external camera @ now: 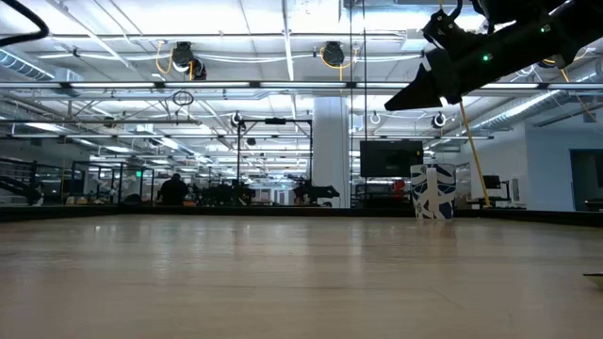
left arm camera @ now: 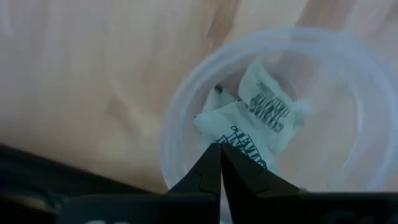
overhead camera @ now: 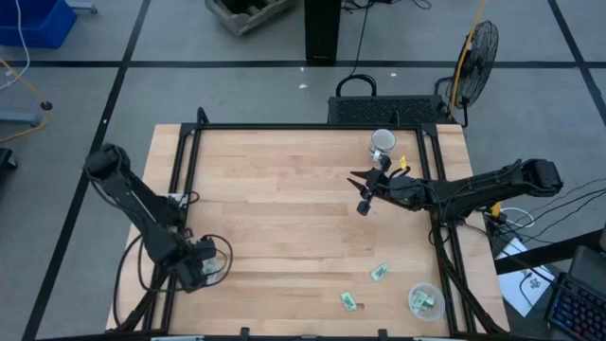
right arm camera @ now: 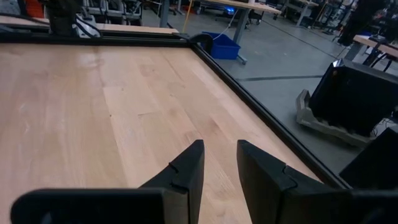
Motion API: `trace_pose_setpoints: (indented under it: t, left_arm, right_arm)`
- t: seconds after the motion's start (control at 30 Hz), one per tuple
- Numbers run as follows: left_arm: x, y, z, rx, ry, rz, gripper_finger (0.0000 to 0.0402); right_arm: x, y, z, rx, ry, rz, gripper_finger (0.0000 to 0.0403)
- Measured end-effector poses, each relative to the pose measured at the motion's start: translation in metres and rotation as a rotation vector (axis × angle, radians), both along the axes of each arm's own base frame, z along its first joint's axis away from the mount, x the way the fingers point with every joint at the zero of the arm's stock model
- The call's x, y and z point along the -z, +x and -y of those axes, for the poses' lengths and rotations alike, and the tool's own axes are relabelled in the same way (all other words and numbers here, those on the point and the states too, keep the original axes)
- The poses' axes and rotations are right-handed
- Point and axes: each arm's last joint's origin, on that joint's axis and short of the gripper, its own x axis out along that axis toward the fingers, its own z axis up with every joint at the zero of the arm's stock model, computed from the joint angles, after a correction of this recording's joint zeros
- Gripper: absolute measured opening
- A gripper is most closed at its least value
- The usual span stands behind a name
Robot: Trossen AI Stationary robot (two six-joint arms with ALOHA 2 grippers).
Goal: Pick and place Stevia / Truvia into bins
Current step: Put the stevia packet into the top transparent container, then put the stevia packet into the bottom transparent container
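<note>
Dark print on the sachets (left arm camera: 267,109) is unreadable.

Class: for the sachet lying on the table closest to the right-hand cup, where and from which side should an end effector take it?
The sachet lies flat near the cup. Come straight down and pinch across its short width: its flat pose leaves no side face to grip.

hand (left arm camera: 219,163) tips together over cup (left arm camera: 186,106) | three sachets (left arm camera: 270,106) inside

Your left gripper (overhead camera: 210,265) sits low at the table's near left corner, arm folded back, fingers (left arm camera: 214,171) pressed almost together. Your right gripper (overhead camera: 364,194) hangs raised over the table's far right part, arm stretched inward, fingers (right arm camera: 186,171) parted.
</note>
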Motion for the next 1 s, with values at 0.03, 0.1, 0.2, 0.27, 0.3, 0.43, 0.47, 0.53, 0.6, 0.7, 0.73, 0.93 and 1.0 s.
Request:
trace_pose_setpoints:
  t: [0.03,0.1,0.2,0.27,0.3,0.43,0.47,0.53,0.6,0.7,0.73,0.93,1.0]
  left_arm:
    - [0.001,0.001,0.001,-0.013,-0.007,-0.015,0.0018]
    - [0.003,0.003,0.001,-0.03,-0.017,-0.016,0.0019]
    - [0.003,0.006,0.001,-0.046,-0.016,-0.005,0.002]
    - [0.003,0.007,0.0,-0.064,-0.014,-0.005,0.002]
    - [0.003,0.008,-0.001,-0.072,-0.014,-0.005,0.002]
    - [0.003,0.01,-0.003,-0.11,-0.02,-0.014,0.0021]
    - [0.003,0.011,-0.003,-0.118,-0.021,-0.018,0.0022]
    - [0.003,0.012,-0.004,-0.138,-0.022,-0.02,0.0022]
    - [0.003,0.013,-0.006,-0.163,-0.023,-0.022,0.0022]
    - [0.003,0.015,-0.007,-0.192,-0.023,-0.023,0.0033]
    - [0.003,0.015,-0.007,-0.194,-0.023,-0.022,0.004]
    - [0.003,0.017,-0.009,-0.201,-0.024,-0.022,0.0097]
    - [0.003,0.018,-0.01,-0.19,-0.031,-0.028,0.0111]
  right_arm:
    - [0.0,0.0,0.0,-0.003,-0.009,-0.005,0.0091]
    - [0.0,0.0,0.0,-0.005,-0.014,-0.008,0.0091]
    - [0.0,0.0,0.0,-0.004,-0.013,-0.008,0.0091]
    - [0.0,0.0,0.0,-0.004,-0.013,-0.007,0.0091]
    - [0.0,0.0,0.0,-0.005,-0.013,-0.007,0.0091]
    - [0.0,0.0,0.0,-0.009,-0.02,-0.012,0.0091]
    - [0.0,0.0,0.0,-0.011,-0.02,-0.014,0.0091]
    - [0.001,0.0,-0.001,-0.038,-0.013,-0.022,0.0091]
    - [0.001,0.001,-0.002,-0.073,-0.01,-0.026,0.0093]
    - [0.001,0.001,-0.002,-0.089,-0.01,-0.027,0.0098]
    - [0.001,0.001,-0.002,-0.087,-0.01,-0.027,0.01]
    - [0.001,0.001,-0.002,-0.087,-0.01,-0.027,0.0109]
    - [0.001,0.001,-0.002,-0.088,-0.01,-0.027,0.0112]
